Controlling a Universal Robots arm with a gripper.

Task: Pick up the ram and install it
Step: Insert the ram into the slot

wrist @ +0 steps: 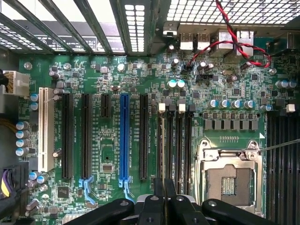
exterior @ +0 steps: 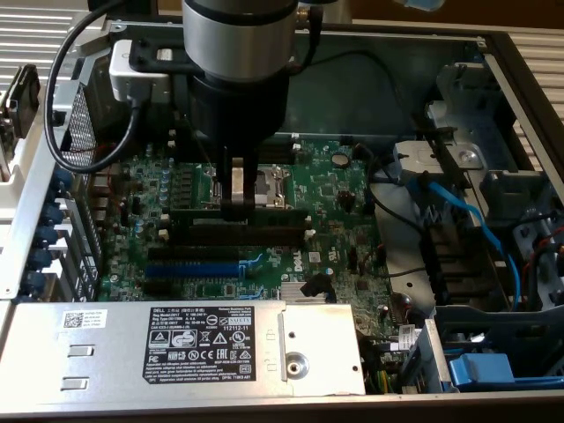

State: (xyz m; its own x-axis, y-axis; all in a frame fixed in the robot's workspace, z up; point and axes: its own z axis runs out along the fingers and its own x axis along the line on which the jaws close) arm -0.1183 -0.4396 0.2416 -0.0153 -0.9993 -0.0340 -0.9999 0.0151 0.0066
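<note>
The ram (exterior: 196,211) is a long dark stick lying across the green motherboard (exterior: 335,189), in line with the black memory slots (exterior: 264,234). My gripper (exterior: 238,208) comes straight down from above and is shut on the ram's middle. In the wrist view the gripper (wrist: 164,188) has its two black fingers (wrist: 153,206) nearly together. They hang over the row of memory slots with white end clips (wrist: 162,107). The ram (wrist: 163,154) shows there edge-on, as a thin dark line along one slot. How deep it sits in the slot I cannot tell.
A silver power supply (exterior: 97,344) with a black label covers the front. Blue expansion slots (exterior: 194,264) lie just in front of the memory slots. The open CPU socket (wrist: 229,176) is close beside the fingers. Blue cables (exterior: 458,211) and drive bays fill the exterior view's right.
</note>
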